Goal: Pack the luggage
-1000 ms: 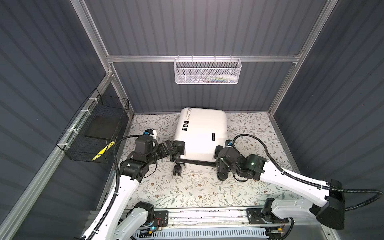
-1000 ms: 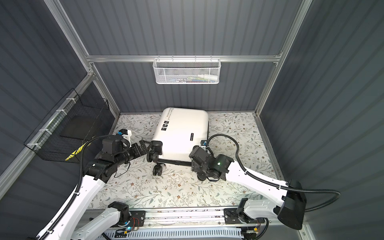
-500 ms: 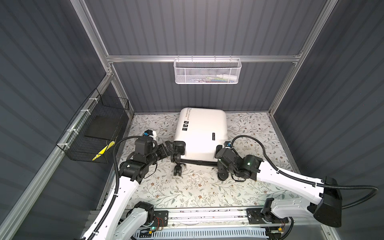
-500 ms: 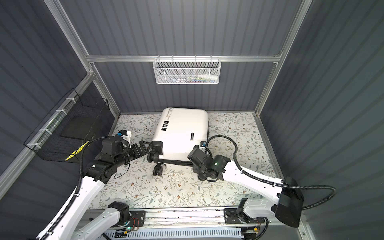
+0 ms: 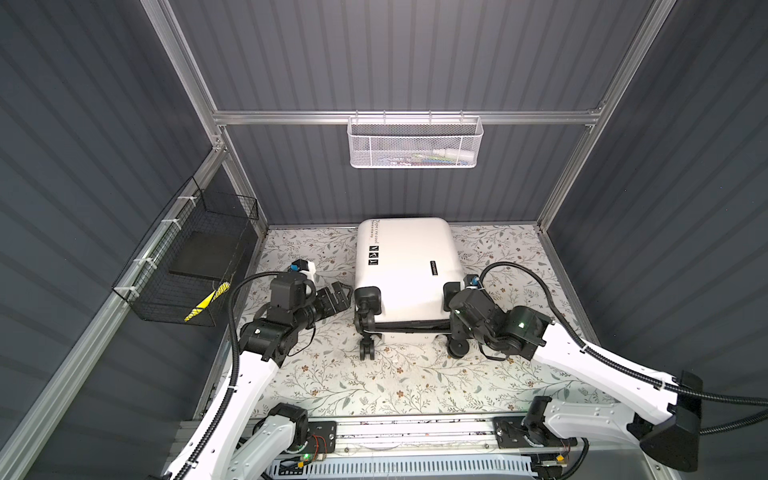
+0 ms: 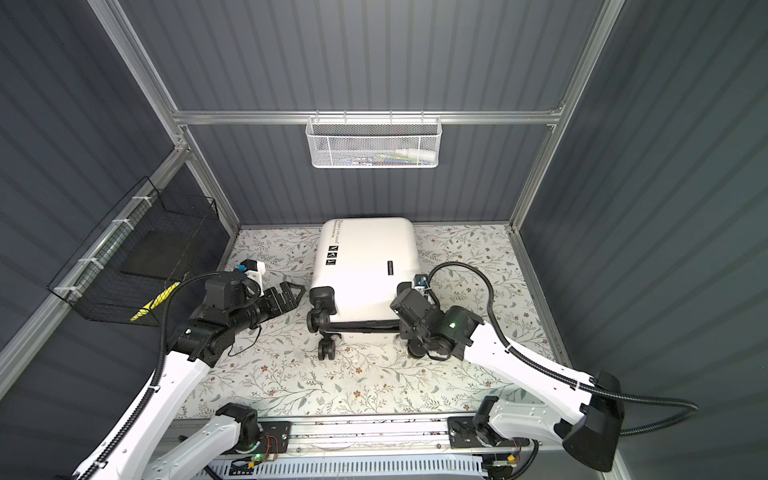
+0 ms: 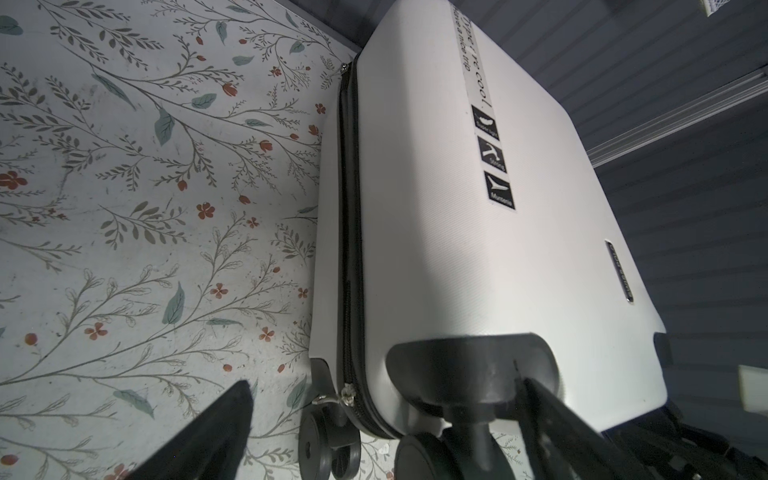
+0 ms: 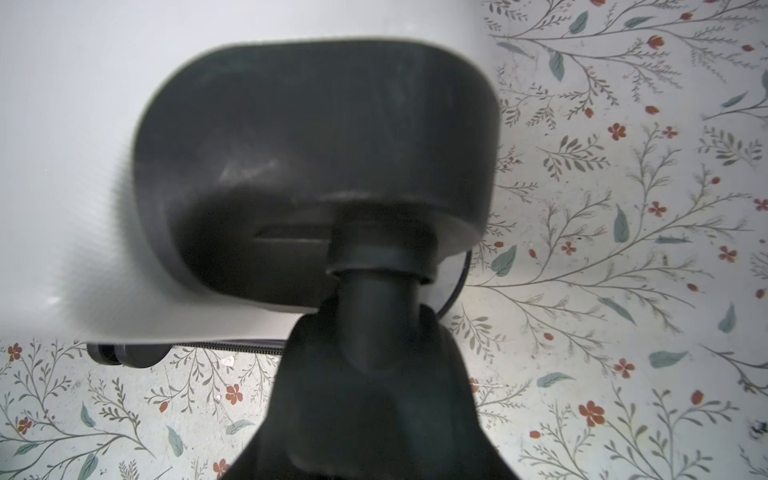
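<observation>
The white luggage (image 5: 409, 266) (image 6: 365, 266) lies flat and zipped on the floral table, black wheels towards the arms. Script text and square icons run along its shell (image 7: 478, 249). My left gripper (image 5: 340, 297) (image 6: 291, 293) is open just left of the near-left upper wheel, holding nothing. In the left wrist view that gripper (image 7: 384, 384) has its dark fingers either side of the wheel housing (image 7: 469, 365). My right gripper (image 5: 455, 305) (image 6: 405, 307) sits at the near-right upper wheel. In the right wrist view, housing (image 8: 316, 158) and stem (image 8: 378, 299) run down into the gripper (image 8: 374, 415), shut on the wheel.
A white mesh basket (image 5: 415, 143) hangs on the back wall with small items inside. A black wire basket (image 5: 187, 270) on the left wall holds a dark flat item and a yellow-black thing. The lower left wheel (image 5: 368, 349) rests on the floral table (image 5: 374, 386).
My right gripper has moved to the right, drawing the luggage with it, and its jaws have narrowed round the near-right wheel. The left arm has stayed put and the luggage has turned, its wheel end moving to the right.
</observation>
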